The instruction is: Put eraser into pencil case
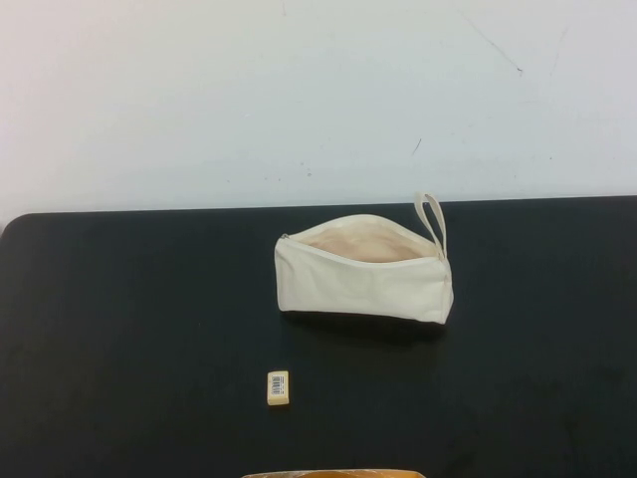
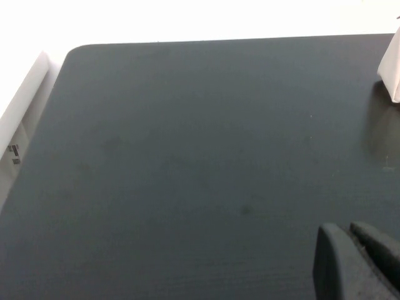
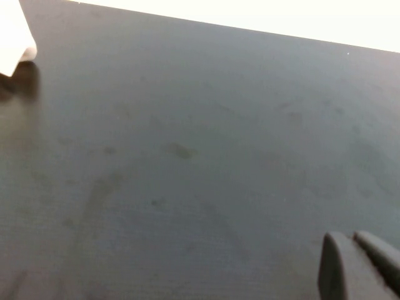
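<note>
The black table [image 1: 119, 329] fills the lower part of the high view, with a pale wall [image 1: 299, 90] behind it. The pencil case [image 1: 363, 271] stands upright near the table's far edge, a little right of centre. Its zip is undone, the mouth gapes upward and the tan lining [image 1: 363, 242] is showing. The small loop strap [image 1: 433, 221] sticks up from its right end, reaching past the table's back edge.

The eraser [image 1: 278, 387] lies flat on the bare tabletop, nearer the robot than the pencil case and to its left. It is well apart from the pouch, label side up, touching nothing else. An orange-tan sliver [image 1: 333, 474] peeks in at the bottom edge of the high view; what it is cannot be told.

Neither arm shows in the high view. In the left wrist view, the left gripper [image 2: 357, 262] appears only as 2 dark fingers side by side at the corner of the frame, over empty black table, holding nothing. A white corner of the pencil case [image 2: 390, 72] sits at the edge of that view. In the right wrist view, the right gripper [image 3: 359, 265] looks the same, 2 dark fingers close together above bare table, nothing between them. The pencil case [image 3: 15, 37] pokes in at the opposite corner, well apart.
</note>
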Controlling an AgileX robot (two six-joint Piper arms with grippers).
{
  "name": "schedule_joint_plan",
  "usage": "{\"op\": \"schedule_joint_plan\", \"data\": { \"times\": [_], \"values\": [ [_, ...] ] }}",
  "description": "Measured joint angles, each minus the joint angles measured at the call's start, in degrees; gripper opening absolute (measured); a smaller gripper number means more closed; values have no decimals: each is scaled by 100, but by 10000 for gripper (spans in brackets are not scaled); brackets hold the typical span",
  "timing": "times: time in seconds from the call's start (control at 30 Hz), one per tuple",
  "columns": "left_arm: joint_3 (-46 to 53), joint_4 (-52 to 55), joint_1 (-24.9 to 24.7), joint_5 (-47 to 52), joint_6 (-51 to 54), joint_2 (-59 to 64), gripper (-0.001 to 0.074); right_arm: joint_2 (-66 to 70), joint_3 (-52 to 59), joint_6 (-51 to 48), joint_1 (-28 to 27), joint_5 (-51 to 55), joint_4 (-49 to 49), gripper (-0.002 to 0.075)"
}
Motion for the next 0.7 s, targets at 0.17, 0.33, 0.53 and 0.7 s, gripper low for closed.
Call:
{"op": "schedule_joint_plan", "data": {
  "times": [0.17, 0.33, 0.53, 0.7],
  "values": [
    [0, 12, 0, 0, 52, 0, -1, 0, 0, 0, 0, 0, 0, -1],
    [0, 24, 0, 0, 64, 0, -1, 0, 0, 0, 0, 0, 0, -1],
    [0, 37, 0, 0, 74, 0, -1, 0, 0, 0, 0, 0, 0, -1],
    [0, 37, 0, 0, 91, 0, -1, 0, 0, 0, 0, 0, 0, -1]
  ]
}}
